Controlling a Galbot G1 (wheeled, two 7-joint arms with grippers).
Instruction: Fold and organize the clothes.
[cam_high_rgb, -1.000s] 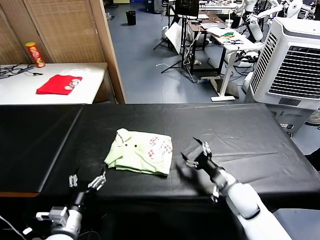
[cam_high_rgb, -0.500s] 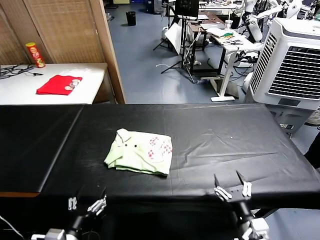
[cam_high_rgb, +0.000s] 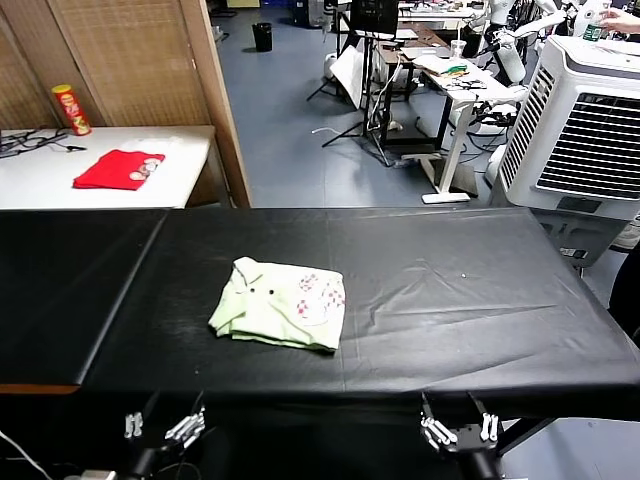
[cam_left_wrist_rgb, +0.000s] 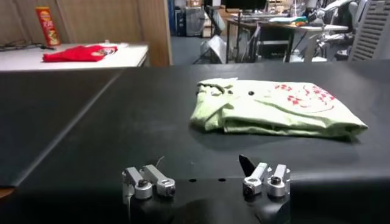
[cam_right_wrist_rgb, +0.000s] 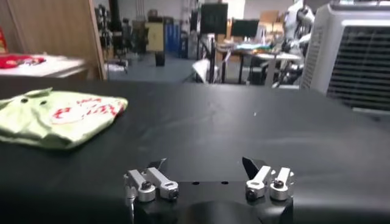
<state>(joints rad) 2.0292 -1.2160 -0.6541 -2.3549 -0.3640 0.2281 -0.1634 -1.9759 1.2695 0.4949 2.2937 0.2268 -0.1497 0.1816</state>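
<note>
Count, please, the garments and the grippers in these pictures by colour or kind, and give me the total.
Pale green shirt, folded, on the black table: 1
Red garment, on the white table: 1
Grippers, both open, empty, at the black table's near edge: 2, namely left gripper and right gripper
Total: 4
</note>
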